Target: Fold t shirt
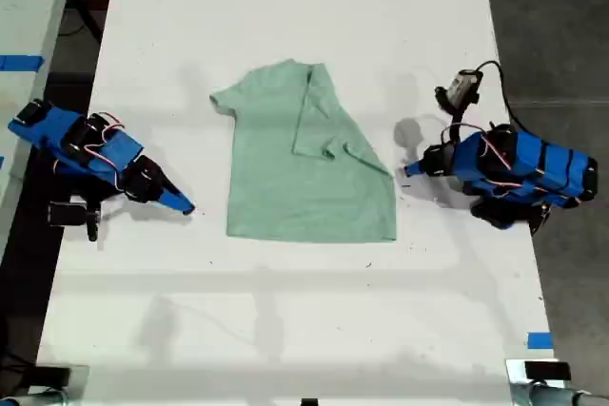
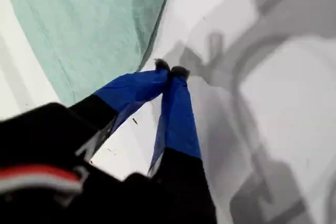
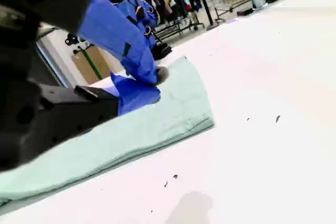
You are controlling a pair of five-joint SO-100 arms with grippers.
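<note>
Got the shirt [image 1: 304, 178] lying flat mid-table [image 1: 285, 330], with the side toward the exterior view's right folded in over the body and the other sleeve not yet folded. Seeing my first gripper [image 2: 170, 71] pressed together and empty, moving above bare table a little off the unfolded edge. Same for my second gripper [image 1: 411, 170]: looks closed on nothing, just beside the folded edge.

Risks, as a guess: going in with closed tips would shove the fabric and bunch it. Grabbing too deep could lift both layers and undo that fold. Dragging low might slide the whole shirt sideways.
</note>
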